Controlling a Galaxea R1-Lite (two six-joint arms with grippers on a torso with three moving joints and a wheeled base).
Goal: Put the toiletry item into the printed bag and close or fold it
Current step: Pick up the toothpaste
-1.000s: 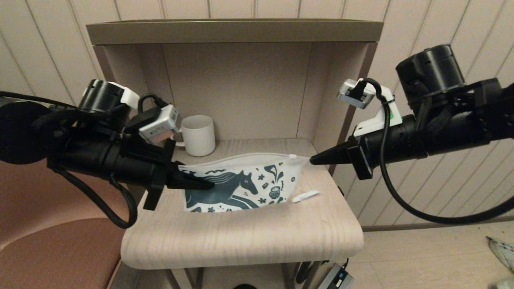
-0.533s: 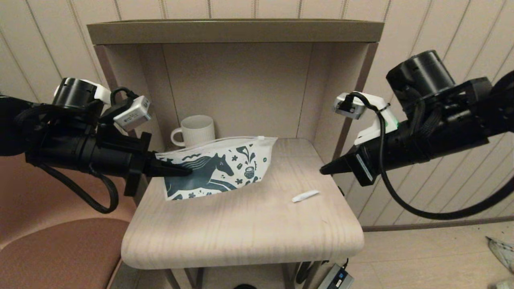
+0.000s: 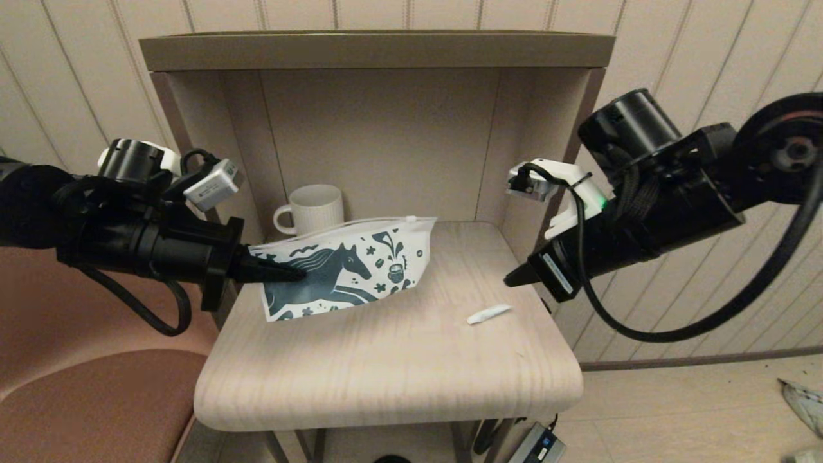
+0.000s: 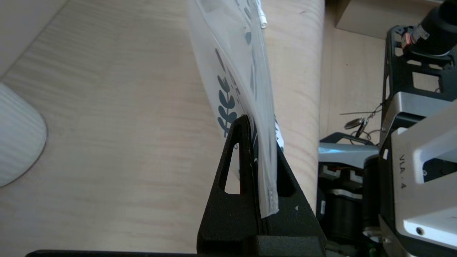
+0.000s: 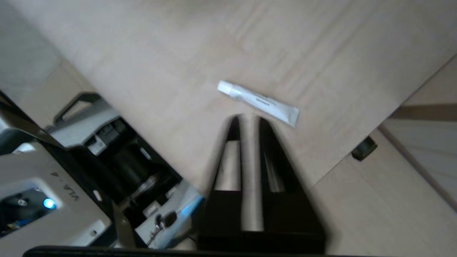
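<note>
The printed bag [image 3: 347, 273], white with a teal horse, stands on edge at the left of the wooden table [image 3: 386, 373], its zip edge on top. My left gripper [image 3: 296, 274] is shut on the bag's left end; in the left wrist view the bag [image 4: 242, 71] runs out from between the left gripper's [image 4: 260, 135] jaws. The toiletry item [image 3: 488, 314], a slim white tube, lies flat on the table's right side, apart from the bag. My right gripper [image 3: 511, 281] hovers just above and to the right of it, slightly open and empty; the right wrist view shows the tube [image 5: 259, 102] just beyond the right gripper [image 5: 249, 119].
A white ribbed mug [image 3: 315, 209] stands at the back left of the alcove, behind the bag. Shelf walls close the table in at the back and both sides. A brown seat [image 3: 83, 399] lies low at the left.
The left gripper dragged the bag leftward and back. The right gripper, earlier at the bag's zip end, has come away from it and dropped toward the tube.
</note>
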